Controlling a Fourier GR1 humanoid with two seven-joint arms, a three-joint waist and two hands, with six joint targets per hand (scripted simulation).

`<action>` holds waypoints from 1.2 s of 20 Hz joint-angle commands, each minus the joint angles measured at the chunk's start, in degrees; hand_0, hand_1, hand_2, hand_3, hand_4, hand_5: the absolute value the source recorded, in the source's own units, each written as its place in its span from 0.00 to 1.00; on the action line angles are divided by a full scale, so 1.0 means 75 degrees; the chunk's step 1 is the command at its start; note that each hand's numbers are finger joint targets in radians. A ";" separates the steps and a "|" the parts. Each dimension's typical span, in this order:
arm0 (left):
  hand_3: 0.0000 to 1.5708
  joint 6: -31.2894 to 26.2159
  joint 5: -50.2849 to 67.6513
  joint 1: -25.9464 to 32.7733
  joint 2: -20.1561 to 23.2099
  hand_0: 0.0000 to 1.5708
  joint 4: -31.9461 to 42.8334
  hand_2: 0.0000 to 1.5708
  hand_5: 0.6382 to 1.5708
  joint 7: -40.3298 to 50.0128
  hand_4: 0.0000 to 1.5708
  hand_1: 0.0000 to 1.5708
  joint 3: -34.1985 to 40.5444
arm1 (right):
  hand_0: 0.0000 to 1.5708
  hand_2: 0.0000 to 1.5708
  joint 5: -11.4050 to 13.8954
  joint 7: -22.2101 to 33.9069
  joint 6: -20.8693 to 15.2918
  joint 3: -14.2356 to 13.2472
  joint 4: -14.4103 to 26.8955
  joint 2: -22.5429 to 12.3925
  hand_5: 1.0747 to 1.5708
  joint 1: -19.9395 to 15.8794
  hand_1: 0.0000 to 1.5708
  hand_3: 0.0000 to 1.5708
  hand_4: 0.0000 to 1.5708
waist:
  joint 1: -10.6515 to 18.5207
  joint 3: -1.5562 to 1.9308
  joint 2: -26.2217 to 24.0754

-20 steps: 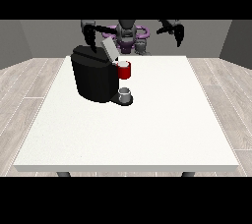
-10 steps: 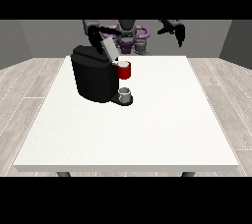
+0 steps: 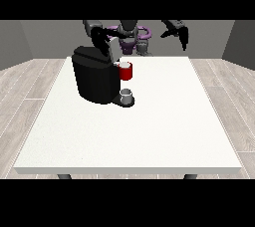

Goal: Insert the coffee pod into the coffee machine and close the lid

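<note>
One big white table (image 3: 149, 136) fills the scene, and all the action sits in its far left part. Starting at the left: the black coffee machine (image 3: 94, 79) stands there, bulky and dark, well back from the near edge. Right above its top, the hand at the view's left (image 3: 103, 46) is down on the machine, black against black. It lies over the lid (image 3: 94, 53), which still stands partly raised. How those fingers lie is too dark to call, and I cannot tell whether they hold anything.

Moving right along the machine's front: a red piece (image 3: 126, 71) juts out with a pale top, and just below it a small grey cup (image 3: 126, 94) sits on the machine's base. The coffee pod itself is not something I can pick out; it may be inside, but that is hidden.

Further right, well apart from the machine, the hand at the view's right (image 3: 178, 31) hangs up in the air beyond the table's far edge. Its fingers point downward, relaxed, with nothing in them.
</note>
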 commanded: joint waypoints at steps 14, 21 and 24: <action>0.00 -0.0150 -0.0118 -0.0270 -0.0178 0.00 0.0032 0.00 1.00 -0.0028 0.21 0.00 -0.0522 | 0.00 0.00 0.1018 0.0589 -0.0550 0.0797 -0.0382 0.0325 1.00 -0.1221 0.00 0.00 0.05 | 0.1044 -0.0004 0.0438; 0.00 -0.0324 0.0078 -0.0901 -0.0057 0.00 0.0018 0.00 1.00 0.0020 0.28 0.00 -0.0431 | 0.00 0.00 0.1099 0.1130 -0.0380 0.0561 -0.0601 -0.0153 1.00 -0.1811 0.00 0.00 0.10 | 0.1491 0.0001 0.0810; 0.00 -0.0405 -0.0006 -0.0759 -0.0139 0.00 -0.0093 0.00 1.00 -0.0147 0.24 0.00 -0.0659 | 0.00 0.00 0.1210 0.1260 -0.0500 0.0508 -0.0811 -0.0196 1.00 -0.1713 0.00 0.00 0.06 | 0.1901 0.0004 0.0828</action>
